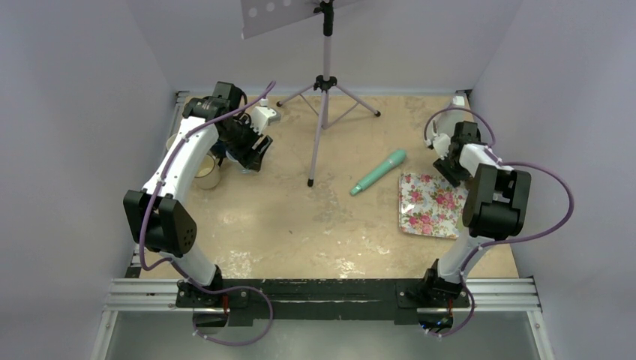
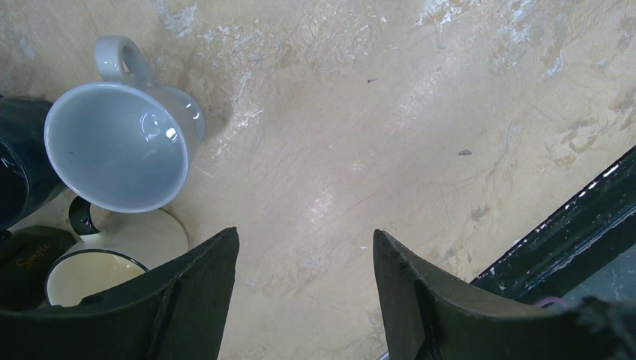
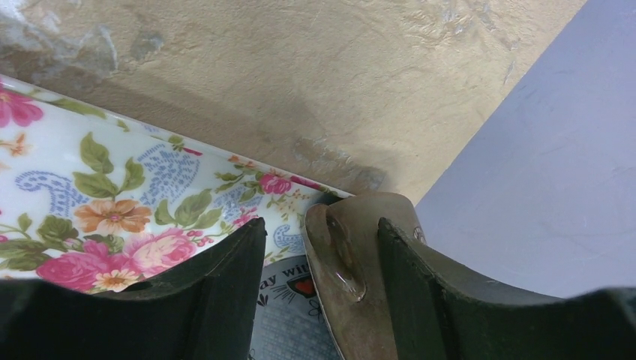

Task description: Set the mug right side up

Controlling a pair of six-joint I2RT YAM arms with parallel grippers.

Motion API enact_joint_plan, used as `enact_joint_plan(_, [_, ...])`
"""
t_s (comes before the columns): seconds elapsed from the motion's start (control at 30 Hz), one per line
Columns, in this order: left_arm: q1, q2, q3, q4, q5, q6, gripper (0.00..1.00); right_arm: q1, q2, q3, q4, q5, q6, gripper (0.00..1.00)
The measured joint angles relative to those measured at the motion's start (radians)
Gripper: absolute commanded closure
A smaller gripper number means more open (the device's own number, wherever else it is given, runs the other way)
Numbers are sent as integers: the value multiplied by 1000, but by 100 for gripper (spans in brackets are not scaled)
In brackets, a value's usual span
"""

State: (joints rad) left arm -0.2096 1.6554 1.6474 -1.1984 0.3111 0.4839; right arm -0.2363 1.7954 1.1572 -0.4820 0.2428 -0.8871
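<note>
Grey mug (image 2: 120, 146), mouth toward lens, ten o'clock of left gripper (image 2: 304, 300).
Spread apart, gripping nothing; right gripper (image 3: 319, 292) likewise, above floral tray (image 3: 112, 187).

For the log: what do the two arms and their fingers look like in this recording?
The left arm and the right arm share one design: white links between boxy black joint housings. A purple cable loops loosely along each. In the wrist views the fingers are black, broad and tapered, with slightly curved inner faces and no markings that I can see.
</note>
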Motion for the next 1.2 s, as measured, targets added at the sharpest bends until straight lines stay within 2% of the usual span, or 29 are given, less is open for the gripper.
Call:
enact_joint_plan(0.17, [0,0,0,0,0,0,31,-5,9,2,6,0,4,42])
enact_joint_plan(0.37, [0,0,0,1,1,0,31,-7,13,4,11,2,5,49])
enact_joint_plan(0.57, [1,0,0,4,1,0,31,-7,13,4,14,5,6,66])
enact_joint_plan(0.67, [1,-2,0,4,1,0,31,-10,13,4,16,2,8,69])
enact_joint_plan(0.93, [1,-23,0,7,0,8,31,-13,13,27,15,-24,8,87])
enact_joint_plan(1.03, [1,-29,0,8,0,8,31,-13,13,47,11,-51,19,100])
enact_joint_plan(1.2, [1,-31,0,10,1,8,31,7,11,56,-24,-86,28,100])
